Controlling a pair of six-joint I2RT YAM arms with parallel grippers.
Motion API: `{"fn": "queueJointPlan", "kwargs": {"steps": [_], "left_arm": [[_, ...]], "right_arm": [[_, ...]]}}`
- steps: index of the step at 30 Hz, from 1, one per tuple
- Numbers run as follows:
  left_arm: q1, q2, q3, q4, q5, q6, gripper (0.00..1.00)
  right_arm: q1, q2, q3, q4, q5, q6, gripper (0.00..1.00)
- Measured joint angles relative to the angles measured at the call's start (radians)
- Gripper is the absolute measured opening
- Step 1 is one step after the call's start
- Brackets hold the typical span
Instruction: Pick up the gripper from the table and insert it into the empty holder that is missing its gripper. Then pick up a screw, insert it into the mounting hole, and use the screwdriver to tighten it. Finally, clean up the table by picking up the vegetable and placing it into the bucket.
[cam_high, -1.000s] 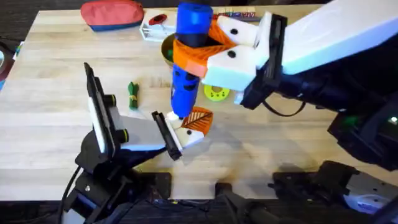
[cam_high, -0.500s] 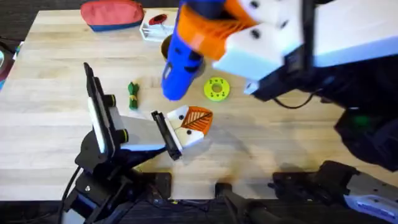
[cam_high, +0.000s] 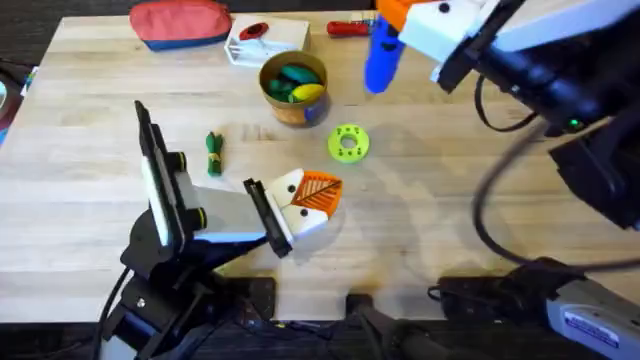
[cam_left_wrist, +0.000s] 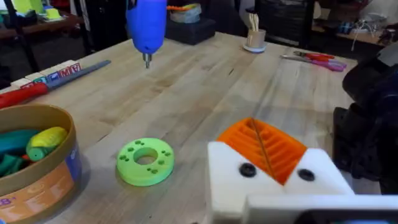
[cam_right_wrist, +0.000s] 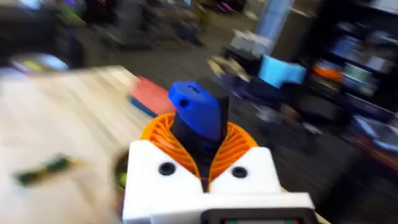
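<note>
My right gripper (cam_high: 396, 18) is shut on the blue screwdriver (cam_high: 381, 52), which hangs tip-down above the table's far right; the right wrist view shows its orange pads (cam_right_wrist: 163, 134) clamped around the screwdriver (cam_right_wrist: 198, 112). My left gripper (cam_high: 305, 190) rests near the table's middle, shut, its white holder blocks (cam_left_wrist: 273, 186) bearing orange ribbed wedges (cam_left_wrist: 264, 146) pressed together, with dark screws (cam_left_wrist: 247, 169) in the white face. I cannot tell which wedge is the gripper of the task. The dark green vegetable (cam_high: 213, 153) lies left of it. The tan bucket (cam_high: 293, 87) stands behind.
The bucket holds green and yellow toy pieces. A lime-green disc (cam_high: 347, 142) lies right of the bucket. A red pouch (cam_high: 180, 22), a white tray (cam_high: 255, 42) and a red-handled file (cam_high: 345, 28) line the far edge. Bare wood lies to the right.
My right arm lifted the blue screwdriver off the left gripper's fingers and swung it up to the far right. The left arm stayed still.
</note>
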Motion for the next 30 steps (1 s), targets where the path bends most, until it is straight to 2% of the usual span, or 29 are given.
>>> {"fn": "queueJointPlan", "kwargs": {"steps": [7,14,18,25,27,30], "left_arm": [[0.0,0.0,0.0,0.0,0.0,0.0,0.006],[0.0,0.0,0.0,0.0,0.0,0.0,0.006],[0.0,0.0,0.0,0.0,0.0,0.0,0.006],[0.0,0.0,0.0,0.0,0.0,0.0,0.006],[0.0,0.0,0.0,0.0,0.0,0.0,0.006],[0.0,0.0,0.0,0.0,0.0,0.0,0.006]], "right_arm": [[-0.149,0.175,0.0,-0.063,0.254,-0.438,0.006],[-0.188,0.423,0.0,-0.065,0.46,-0.88,0.006],[-0.188,0.532,0.0,-0.07,0.5,-0.989,0.006],[-0.186,0.64,0.002,-0.057,0.524,-1.067,0.009],[-0.186,0.657,0.004,-0.081,0.531,-1.076,0.126],[-0.181,0.672,0.005,-0.15,0.529,-1.081,0.538]]}}
